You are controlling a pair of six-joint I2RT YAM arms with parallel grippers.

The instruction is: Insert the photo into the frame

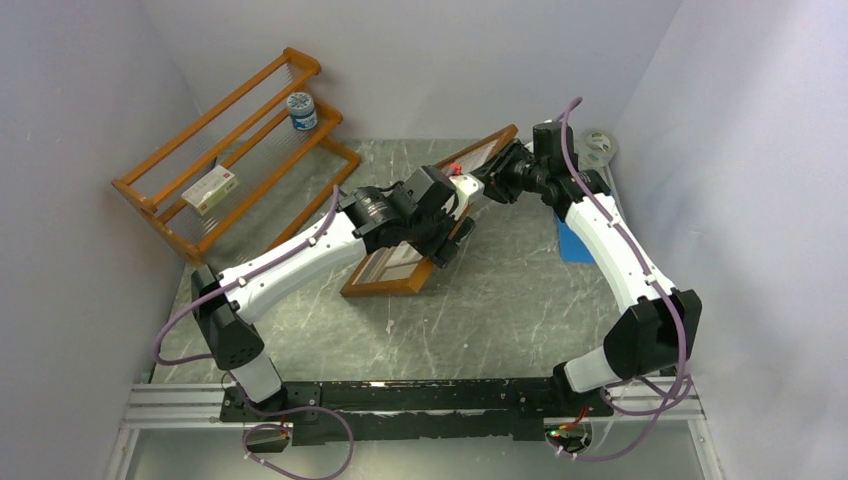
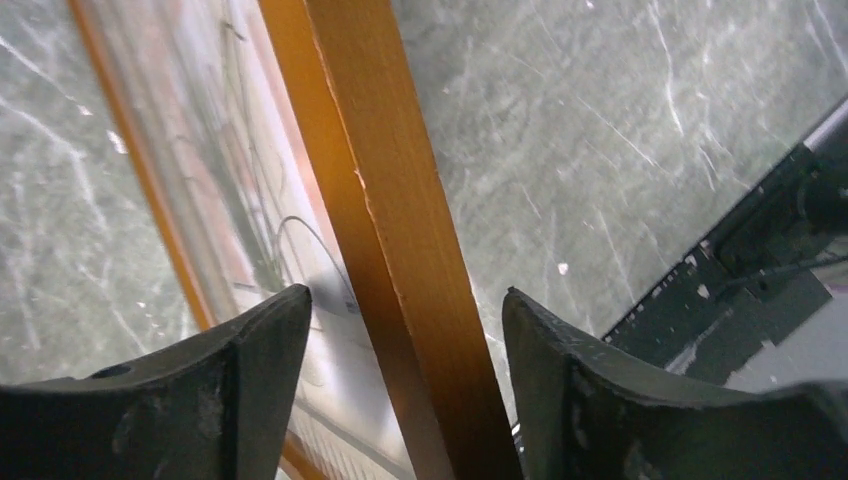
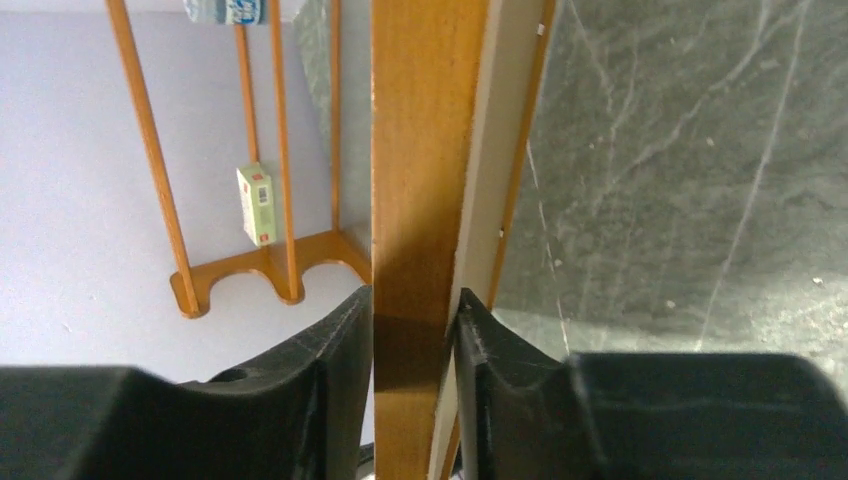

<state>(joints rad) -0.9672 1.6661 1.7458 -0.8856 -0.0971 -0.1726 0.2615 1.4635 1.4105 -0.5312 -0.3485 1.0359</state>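
The frame (image 1: 383, 286), thin light-brown wood with a glass pane, slants across the middle of the table, its far end up by my right arm. My right gripper (image 1: 495, 178) is shut on the frame's wooden bar (image 3: 420, 150), both pads pressed against it (image 3: 412, 305). A pale sheet edge (image 3: 492, 170) runs along that bar. My left gripper (image 1: 440, 248) straddles the frame's near part, open, with the bar (image 2: 400, 200) between the jaws (image 2: 405, 300) and a gap on each side. The photo (image 2: 250, 190), showing wispy plant lines, appears behind the glass.
An orange wooden rack (image 1: 235, 150) stands at the back left with a white box (image 1: 210, 190) and a small jar (image 1: 302, 110) on it. A blue sheet (image 1: 573, 243) lies under the right arm, and a tape roll (image 1: 598, 145) sits at the back right.
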